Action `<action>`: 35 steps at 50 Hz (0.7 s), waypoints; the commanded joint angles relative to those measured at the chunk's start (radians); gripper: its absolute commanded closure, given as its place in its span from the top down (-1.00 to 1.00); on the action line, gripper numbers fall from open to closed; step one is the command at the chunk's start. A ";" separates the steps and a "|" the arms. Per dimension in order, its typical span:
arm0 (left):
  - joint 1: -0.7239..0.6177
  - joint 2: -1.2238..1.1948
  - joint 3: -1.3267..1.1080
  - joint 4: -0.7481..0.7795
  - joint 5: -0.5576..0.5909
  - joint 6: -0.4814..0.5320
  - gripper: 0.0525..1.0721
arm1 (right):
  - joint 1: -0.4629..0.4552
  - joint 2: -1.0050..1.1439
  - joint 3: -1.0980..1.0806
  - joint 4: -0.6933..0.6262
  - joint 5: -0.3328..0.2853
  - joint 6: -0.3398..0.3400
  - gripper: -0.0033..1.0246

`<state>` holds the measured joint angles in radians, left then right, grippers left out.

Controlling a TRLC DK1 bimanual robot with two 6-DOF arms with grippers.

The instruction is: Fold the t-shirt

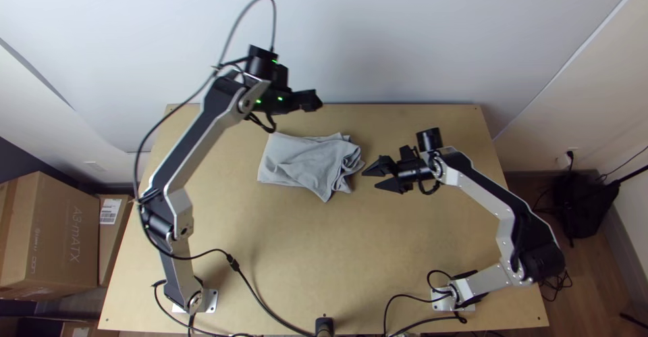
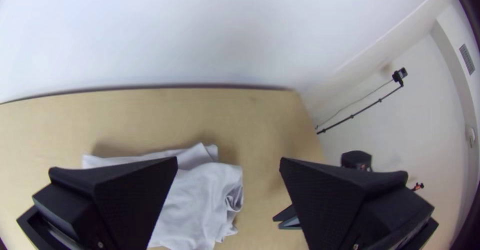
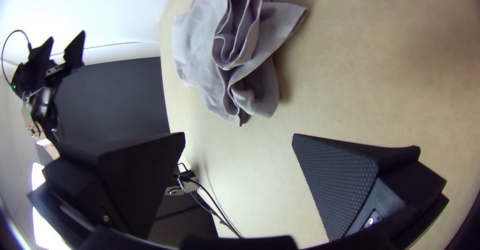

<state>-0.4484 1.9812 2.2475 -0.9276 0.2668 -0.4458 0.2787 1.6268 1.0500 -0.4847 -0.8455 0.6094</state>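
The grey t-shirt (image 1: 297, 161) lies on the far part of the counter (image 1: 304, 256), flatter at one end and bunched at the other. The right gripper (image 1: 370, 179) is near the bunched end — jaws wide apart. The left gripper (image 1: 317, 100) is up by the far edge — jaws wide apart too.
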 commanded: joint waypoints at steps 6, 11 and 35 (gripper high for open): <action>0.102 -0.099 -0.022 -0.066 -0.008 0.022 0.92 | 0.076 0.166 0.142 0.040 0.029 0.027 0.92; 0.145 -0.130 -0.022 -0.088 -0.008 0.027 0.92 | 0.102 0.248 0.212 0.047 0.054 0.030 0.92; 0.298 -0.242 0.004 -0.129 -0.006 0.001 0.92 | 0.171 0.576 0.564 0.046 0.123 0.020 0.92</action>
<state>-0.1707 1.7779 2.2421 -1.0363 0.2646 -0.4271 0.4294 2.1448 1.5539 -0.4450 -0.7399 0.6235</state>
